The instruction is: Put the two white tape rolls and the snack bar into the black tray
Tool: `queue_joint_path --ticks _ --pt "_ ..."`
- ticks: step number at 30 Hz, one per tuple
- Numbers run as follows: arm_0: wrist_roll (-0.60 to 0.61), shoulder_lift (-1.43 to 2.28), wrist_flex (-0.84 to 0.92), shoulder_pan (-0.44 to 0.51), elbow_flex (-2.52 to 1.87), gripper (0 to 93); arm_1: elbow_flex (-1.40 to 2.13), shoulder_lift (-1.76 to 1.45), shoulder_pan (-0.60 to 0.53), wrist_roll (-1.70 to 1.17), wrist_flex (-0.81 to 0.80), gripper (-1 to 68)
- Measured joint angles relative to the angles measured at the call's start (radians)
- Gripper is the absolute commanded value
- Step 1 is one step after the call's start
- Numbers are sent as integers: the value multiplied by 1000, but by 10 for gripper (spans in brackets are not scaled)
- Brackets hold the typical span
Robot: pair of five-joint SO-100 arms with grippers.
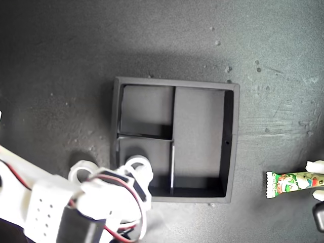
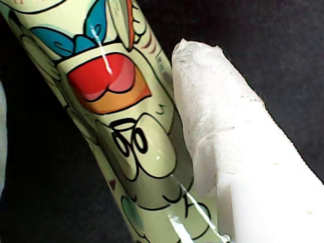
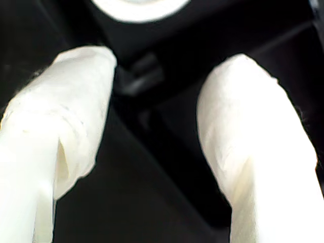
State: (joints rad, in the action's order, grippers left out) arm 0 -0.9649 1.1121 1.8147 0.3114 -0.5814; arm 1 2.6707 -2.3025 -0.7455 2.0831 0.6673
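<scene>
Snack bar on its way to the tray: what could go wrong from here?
The snack bar sits between the fingers of my first end effector near one end only, so it might swing and catch the black tray wall. My second end effector hangs open over a tray corner, so the arms could bump. One tape roll lies outside beside that arm and might get knocked.

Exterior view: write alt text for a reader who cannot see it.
A square black tray with three compartments sits mid-frame on a dark surface; a white robot arm reaches in from the exterior view's lower left, its hand over the tray's near corner compartment beside a white tape roll. At the exterior view's right edge, another hand is at a green-and-white snack bar.
</scene>
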Motion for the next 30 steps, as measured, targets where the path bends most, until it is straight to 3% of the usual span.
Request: queue_joint_path --ticks 1,2,6,13,17,21,30 --pt "3 43 2 -2 -29 125 11 0 8 3 -8 32" --pt "3 91 2 -2 -63 127 17 0 14 5 -11 -2" --pt "-2 265 2 14 -192 133 -12 -2 46 28 58 -5" --pt "-172 445 2 97 -480 158 -304 -8 81 225 423 -4" --pt "-287 511 -6 158 -684 166 -351 -17 84 422 436 -4" --pt "-299 494 -63 262 -736 166 -345 -20 98 607 434 -6" --pt "-302 451 -284 296 -917 165 -405 -23 302 360 531 -6"
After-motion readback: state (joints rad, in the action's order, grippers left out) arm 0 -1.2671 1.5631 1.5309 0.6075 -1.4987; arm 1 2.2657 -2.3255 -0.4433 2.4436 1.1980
